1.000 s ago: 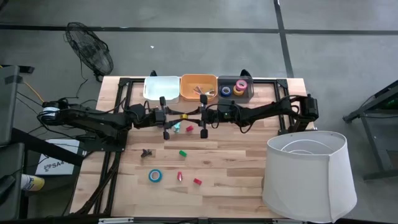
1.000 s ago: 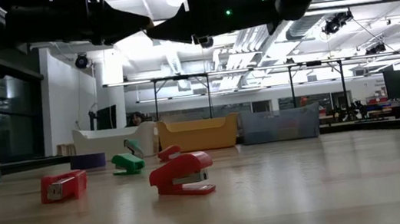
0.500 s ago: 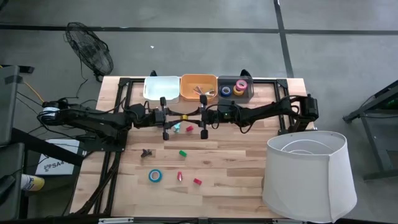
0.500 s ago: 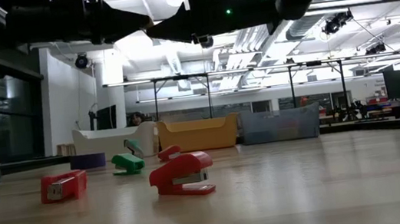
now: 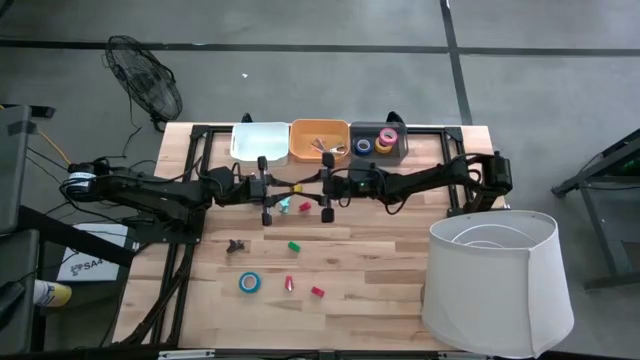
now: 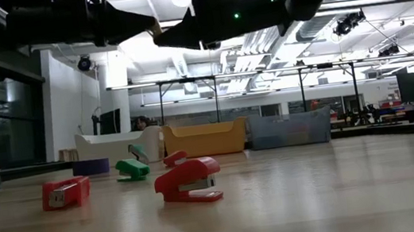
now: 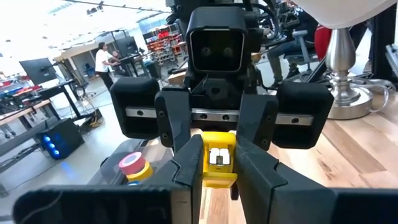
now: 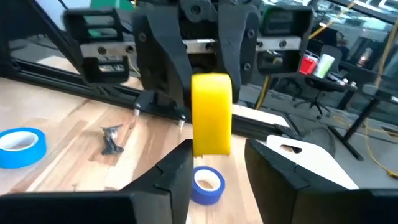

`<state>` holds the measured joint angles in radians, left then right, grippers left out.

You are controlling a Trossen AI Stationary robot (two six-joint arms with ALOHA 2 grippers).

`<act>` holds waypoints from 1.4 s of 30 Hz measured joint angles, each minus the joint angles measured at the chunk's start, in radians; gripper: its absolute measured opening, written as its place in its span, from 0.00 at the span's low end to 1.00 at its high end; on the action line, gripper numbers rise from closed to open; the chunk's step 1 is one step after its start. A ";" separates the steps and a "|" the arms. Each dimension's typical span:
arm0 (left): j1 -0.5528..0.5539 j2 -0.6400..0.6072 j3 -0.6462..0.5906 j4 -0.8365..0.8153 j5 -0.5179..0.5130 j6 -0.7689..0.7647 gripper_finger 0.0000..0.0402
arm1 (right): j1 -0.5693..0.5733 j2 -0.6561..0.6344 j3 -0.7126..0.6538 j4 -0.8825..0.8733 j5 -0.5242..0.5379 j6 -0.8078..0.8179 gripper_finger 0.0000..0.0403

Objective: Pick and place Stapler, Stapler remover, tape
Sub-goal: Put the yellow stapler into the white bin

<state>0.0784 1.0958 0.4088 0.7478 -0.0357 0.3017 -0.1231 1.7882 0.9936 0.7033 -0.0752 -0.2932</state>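
A yellow stapler (image 5: 296, 186) hangs in the air over the table's middle, between my two grippers, which face each other level. My left gripper (image 7: 217, 149) is shut on it from the table's left. My right gripper (image 8: 217, 148) stands open, with one finger on each side of the stapler's other end (image 8: 211, 112) and a gap showing. On the table lie a green stapler (image 5: 294, 245), two red staplers (image 5: 289, 284) (image 5: 317, 292), a dark stapler remover (image 5: 236, 245) and a blue tape roll (image 5: 249, 283), all resting flat on the wood. My left gripper pinches the yellow stapler's two sides (image 7: 205, 165) between its two fingers, at the end nearer the left arm. The fingers (image 8: 163, 62) come level from the table's left and lie along the stapler. The stapler is lifted clear of the table and sits about level.
Three bins stand at the far edge: white (image 5: 259, 141), orange (image 5: 319, 141) and dark (image 5: 378, 141), the last one with tape rolls in it. A teal piece (image 5: 283, 206) and a red piece (image 5: 304, 207) lie under the grippers. A big white lampshade (image 5: 495, 280) fills the near right corner.
My right gripper has opened and let go of the yellow stapler, and its fingers now stand apart from it. The stapler stays in the air in my left gripper. Neither arm has shifted.
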 joint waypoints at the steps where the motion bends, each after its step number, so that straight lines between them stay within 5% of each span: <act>1: 0.000 0.000 0.000 -0.001 -0.003 0.006 0.17 | 0.001 0.000 0.000 -0.008 0.015 0.000 0.36; 6: 0.000 0.000 0.000 -0.029 -0.063 0.035 0.18 | 0.002 -0.015 0.000 -0.115 0.129 0.014 0.41; 12: 0.002 -0.001 0.000 -0.084 -0.272 0.068 0.18 | -0.001 -0.034 0.000 -0.258 0.267 0.083 0.43; 18: 0.121 -0.001 0.000 -0.177 -0.377 0.023 0.18 | -0.015 -0.035 0.000 -0.331 0.320 0.136 0.43; 27: 0.397 -0.001 0.000 -0.348 -0.355 -0.097 0.18 | -0.022 -0.035 0.000 -0.341 0.320 0.138 0.43; 42: 0.733 0.000 0.000 -0.486 -0.079 -0.176 0.18 | -0.030 -0.036 0.000 -0.353 0.320 0.139 0.43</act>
<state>0.8111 1.0954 0.4088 0.2615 -0.1143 0.1260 -0.1528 1.7523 0.9936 0.3507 0.2447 -0.1539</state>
